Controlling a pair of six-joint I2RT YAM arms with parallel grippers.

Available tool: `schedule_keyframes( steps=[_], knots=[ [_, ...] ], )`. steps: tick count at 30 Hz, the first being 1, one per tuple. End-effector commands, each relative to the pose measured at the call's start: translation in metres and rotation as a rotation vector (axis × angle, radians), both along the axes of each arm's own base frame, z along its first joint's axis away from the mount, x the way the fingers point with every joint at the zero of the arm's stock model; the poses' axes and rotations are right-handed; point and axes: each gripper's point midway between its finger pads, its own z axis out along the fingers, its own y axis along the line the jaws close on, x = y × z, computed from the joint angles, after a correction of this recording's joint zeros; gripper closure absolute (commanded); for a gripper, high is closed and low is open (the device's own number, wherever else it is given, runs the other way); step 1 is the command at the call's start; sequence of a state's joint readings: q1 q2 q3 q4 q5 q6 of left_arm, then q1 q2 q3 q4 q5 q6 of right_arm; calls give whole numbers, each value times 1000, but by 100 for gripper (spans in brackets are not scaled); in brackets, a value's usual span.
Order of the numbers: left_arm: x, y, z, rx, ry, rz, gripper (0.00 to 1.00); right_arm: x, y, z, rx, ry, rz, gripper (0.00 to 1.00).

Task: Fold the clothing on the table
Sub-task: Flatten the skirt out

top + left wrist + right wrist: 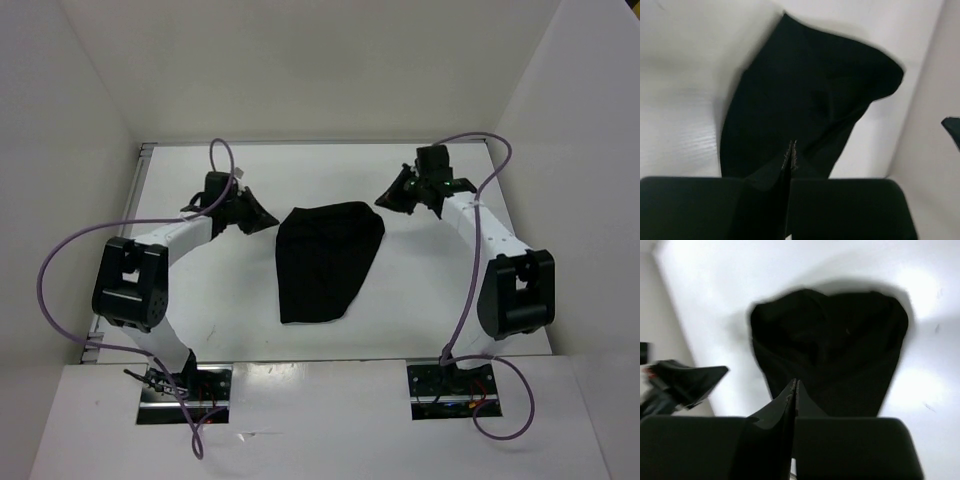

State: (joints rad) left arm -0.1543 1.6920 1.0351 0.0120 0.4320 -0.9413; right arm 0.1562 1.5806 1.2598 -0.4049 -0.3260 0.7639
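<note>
Starting near, in the middle of the white surface (420,300): the clothing (328,262), lying flat, black, narrow at the near end and wider at the far end. Farther back, just beside the far left corner and not touching it, the left hand (268,218), pinched closed on nothing. Just beside the far right corner, the right hand (386,198), closed and seemingly empty too.

Looks like getting ready to grab for a fold. Next: open both hands, drop onto the two far corners, pinch, lift, and bring them toward the near end together, keeping the pull even.

Number of layers hard to tell, black on black. Both wrist views blurry, with fingertips nearly lost against the dark cloth.
</note>
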Motion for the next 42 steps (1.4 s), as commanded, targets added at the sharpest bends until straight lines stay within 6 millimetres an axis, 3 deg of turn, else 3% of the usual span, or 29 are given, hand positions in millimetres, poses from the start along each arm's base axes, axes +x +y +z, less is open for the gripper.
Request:
schedule_keyframes(
  steps=[1, 5, 9, 10, 13, 15, 17, 18, 19, 22, 24, 28, 32, 36, 38, 42],
  knots=[
    [-13, -11, 4, 243, -85, -117, 100, -42, 4, -59, -243, 163, 54, 100],
    [-13, -16, 6, 425, -137, -154, 100, -59, 39, -94, -372, 210, 162, 100],
    [-14, -18, 13, 495, -153, -140, 100, -55, 75, -127, -372, 244, 259, 100],
    [-13, -16, 16, 499, -162, -131, 100, -59, 86, -148, -364, 288, 296, 100],
    [-12, -13, 26, 501, -180, -104, 100, -64, 95, -175, -378, 339, 329, 100],
    [-12, -10, 28, 516, -197, -102, 95, -68, 100, -178, -376, 348, 346, 100],
    [-10, -8, 30, 533, -228, -106, 86, -90, 103, -188, -399, 386, 383, 100],
    [-7, -10, 33, 532, -252, -118, 70, -98, 103, -193, -417, 401, 393, 100],
    [-6, -11, 34, 551, -281, -152, 61, -106, 104, -197, -429, 414, 394, 100],
    [-5, -16, 36, 569, -344, -231, 46, -144, 95, -210, -513, 497, 406, 100],
    [-4, -23, 36, 557, -379, -277, 46, -172, 83, -218, -578, 558, 421, 100],
    [1, -31, 30, 567, -429, -352, 46, -202, 62, -225, -651, 629, 416, 100],
    [12, -33, 12, 621, -435, -425, 52, -205, 47, -218, -713, 632, 395, 100],
    [10, -28, -11, 677, -391, -485, 66, -209, 26, -213, -804, 657, 361, 100],
    [7, -26, -26, 687, -364, -505, 70, -207, 25, -211, -812, 654, 357, 100],
    [13, -17, -34, 720, -344, -477, 70, -202, 21, -212, -811, 659, 354, 100]
  ],
)
